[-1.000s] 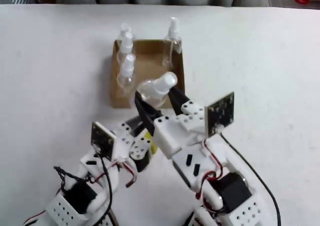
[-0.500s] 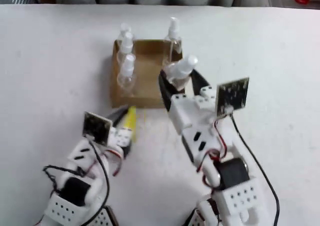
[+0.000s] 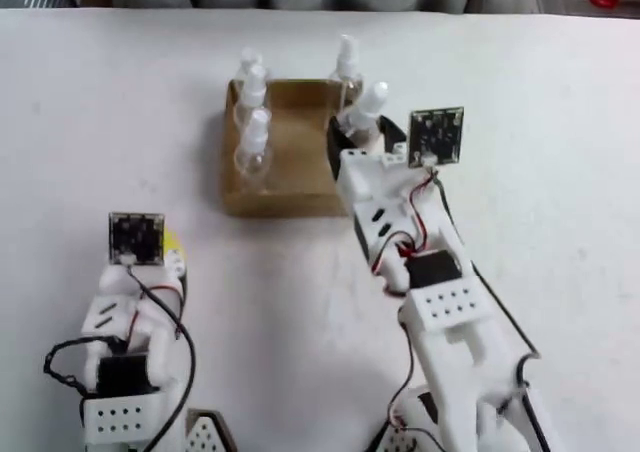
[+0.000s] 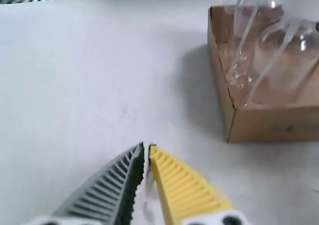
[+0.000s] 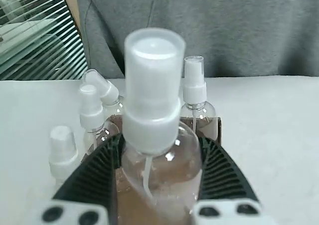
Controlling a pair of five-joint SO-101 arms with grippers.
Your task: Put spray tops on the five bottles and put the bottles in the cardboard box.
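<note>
High view: over the last second your right hand [image 3: 362,134] carried the clear plastic bottle with a white spray top [image 3: 370,105], clamped between its fingers, from in front of the shallow brown cardboard box [image 3: 285,207] to its near right corner. Your left arm [image 3: 125,322] drew back across the white worktop [image 3: 520,92]. Lowering it into the box and the release were still left.

Left wrist view: your left hand [image 4: 146,153] was closed and empty.

Right wrist view: four capped bottles [image 5: 194,93] stood in the box behind the held one, making five in all.
</note>
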